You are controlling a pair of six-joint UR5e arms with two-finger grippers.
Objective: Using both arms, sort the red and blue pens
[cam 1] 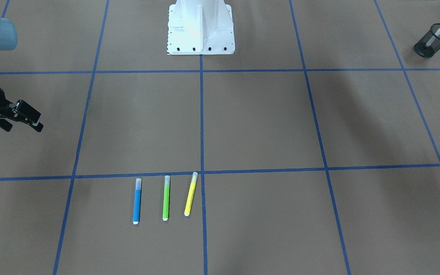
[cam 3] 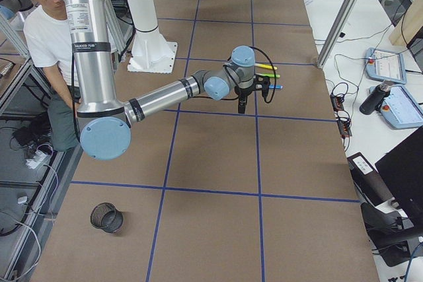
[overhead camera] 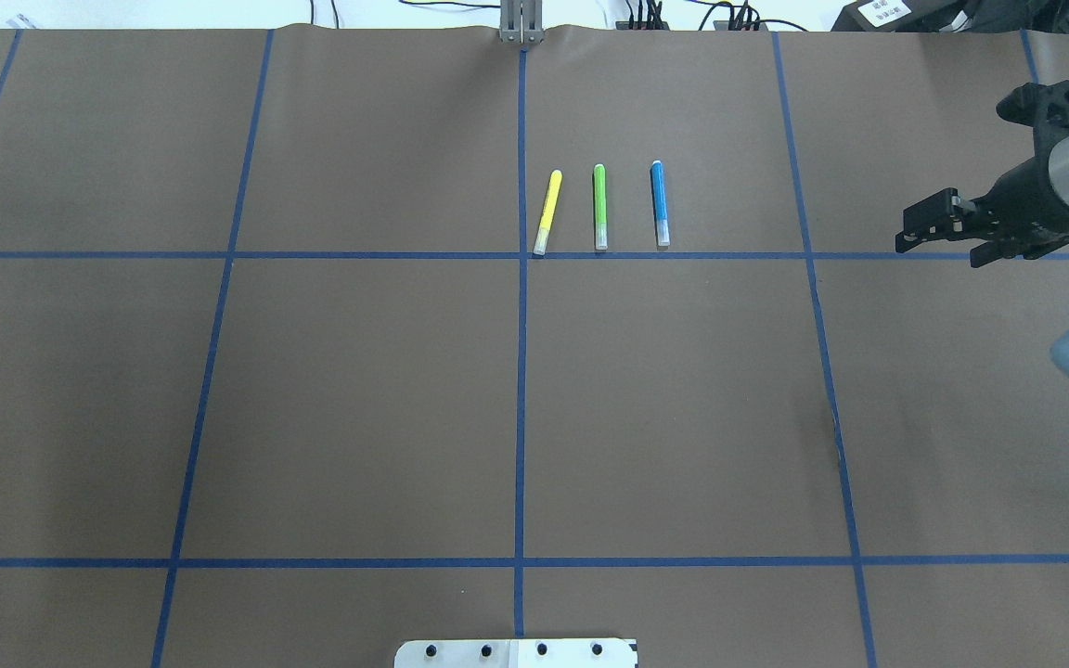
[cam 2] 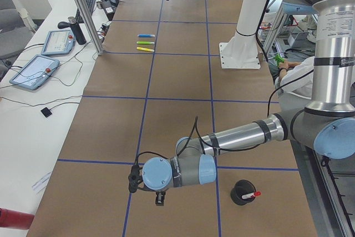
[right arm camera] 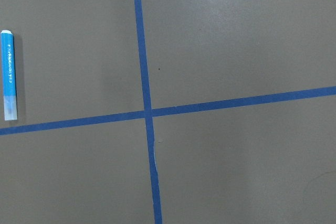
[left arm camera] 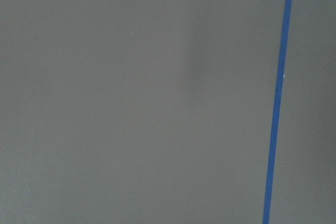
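The blue highlighter (cam 1: 137, 200) (overhead camera: 660, 204) lies flat on the brown table, outermost in a row of three pens; it also shows at the left edge of the right wrist view (right arm camera: 9, 74). The red-capped white marker (cam 1: 439, 30) (cam 2: 250, 195) stands tilted in a black mesh cup (cam 1: 432, 44). My right gripper (cam 1: 23, 127) (overhead camera: 941, 250) hovers open and empty, well off to the side of the blue highlighter. My left gripper (cam 2: 160, 199) points down at the table beside the cup; I cannot tell whether it is open or shut.
A green highlighter (cam 1: 166, 198) and a yellow highlighter (cam 1: 190, 194) lie beside the blue one. The white pedestal (cam 1: 201, 30) stands at the robot's side. An empty mesh cup (cam 3: 106, 216) sits on the right end. A person (cam 3: 46, 51) sits behind the robot.
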